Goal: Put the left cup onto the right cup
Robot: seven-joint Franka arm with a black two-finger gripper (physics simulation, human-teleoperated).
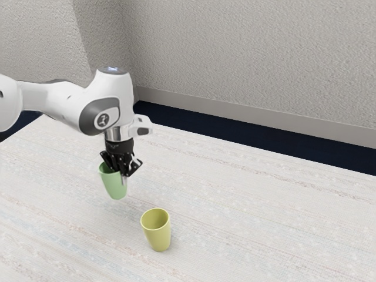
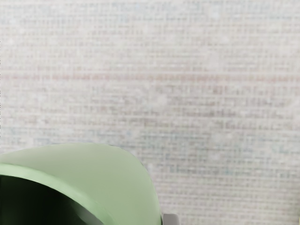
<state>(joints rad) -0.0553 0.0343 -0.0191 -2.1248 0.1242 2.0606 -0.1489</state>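
Where the arm (image 1: pixel 64 106) reaches in from the exterior view's left, a green cup (image 1: pixel 113 183) is held at its rim by the black fingers (image 1: pixel 124 175), which are clenched on it. The cup is carried mouth-up and slightly tilted. It is placed to the left of, and farther back than, the yellow-green cup (image 1: pixel 155 229), which is stood upright on the pale worktop (image 1: pixel 264 200). The two cups are near one another but apart.

Wide bare worktop is seen to the right of both cups and nearer than them. Its far edge is bordered by a strip of dark floor (image 1: pixel 264 138), a pale skirting board (image 1: pixel 252 114) and a textured grey wall (image 1: pixel 247 53). The near and right edges of the worktop are cut off.

Both cups are plain, without handles, and tapered toward the base; the held one is a duller green, the standing one more yellow. The held cup's rim is partly hidden by the fingers, and whether its base is clear of the worktop cannot be told for certain.

From the wrist view, the green cup (image 2: pixel 103 183) is seen just under the hand, with its pale outer wall and a dark part of its inside cut off. Beyond it, finely lined worktop (image 2: pixel 197 93) is spread. A small grey piece (image 2: pixel 169 219) is glimpsed beside the cup's wall, too little of it shown to be identified.
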